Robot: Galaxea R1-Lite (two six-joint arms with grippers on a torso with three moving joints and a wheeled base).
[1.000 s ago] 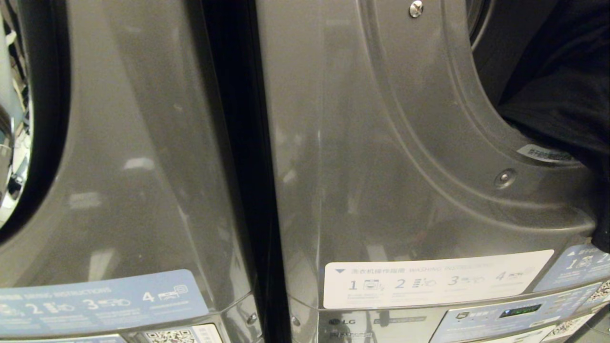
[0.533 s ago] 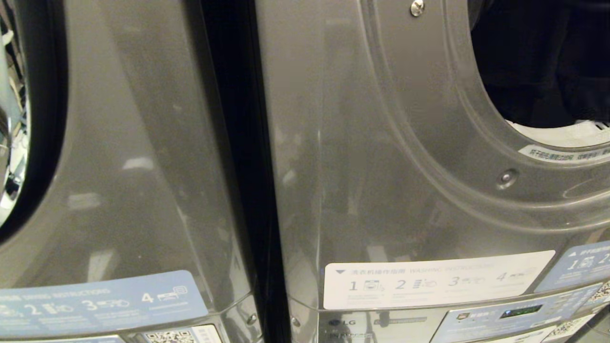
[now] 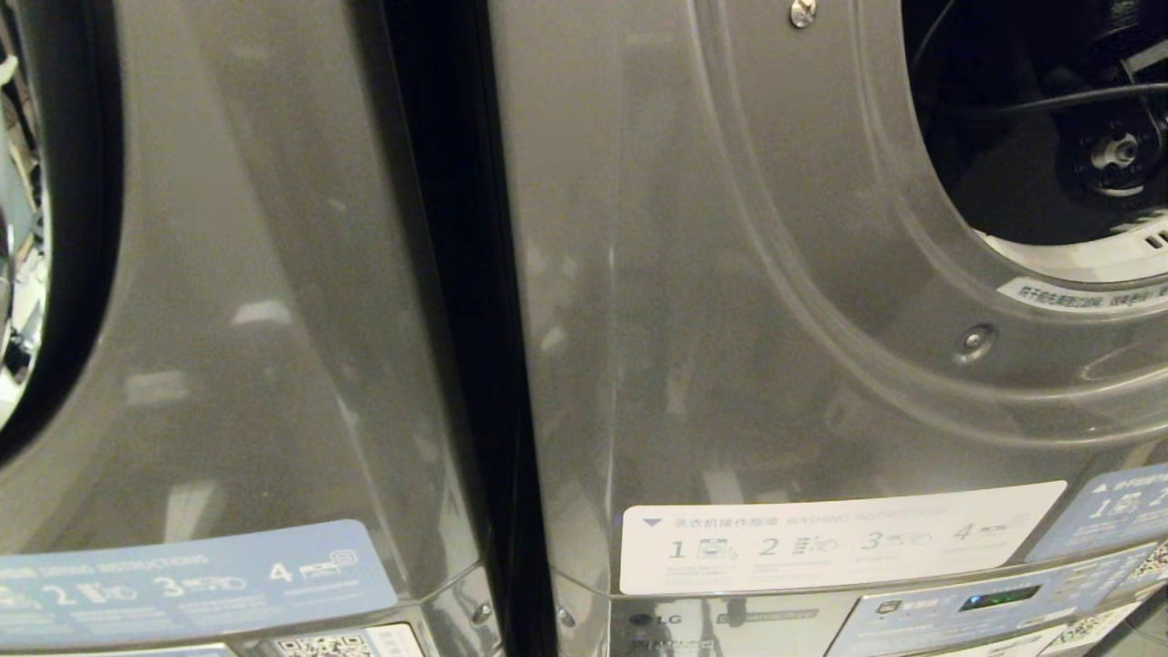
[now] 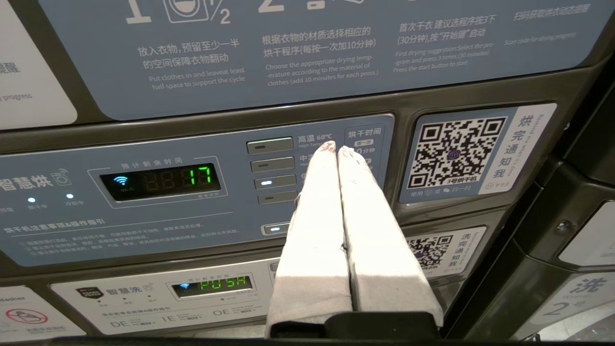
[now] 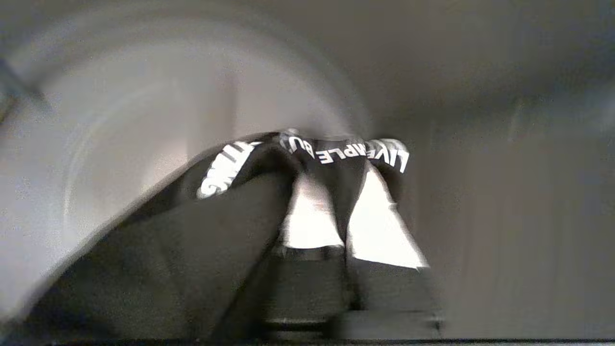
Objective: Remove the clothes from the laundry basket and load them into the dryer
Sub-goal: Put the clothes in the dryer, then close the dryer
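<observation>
grey metal fills the head view: the dryer (image 3: 730, 274) stands on the right with its round mouth open at the upper right, and a like grey machine (image 3: 255, 274) stands just beside it on the left, a dark gap between them. a white instruction sticker (image 3: 821, 538) runs across the front under the dryer's mouth, a blue sticker (image 3: 182, 575) under the neighbour.

part of the right arm (image 3: 1113, 151), with a black cable, shows inside the dark mouth. in the blurred right wrist view the right hand (image 5: 342, 168) points into a pale round drum, its white fingers (image 5: 312, 221) close together with the clothes (image 5: 192, 250), black cloth with a white-lettered band, caught between and draped over them.

the left hand (image 4: 336, 148) is parked before a control panel (image 4: 144, 202), fingers pressed together, holding nothing.
</observation>
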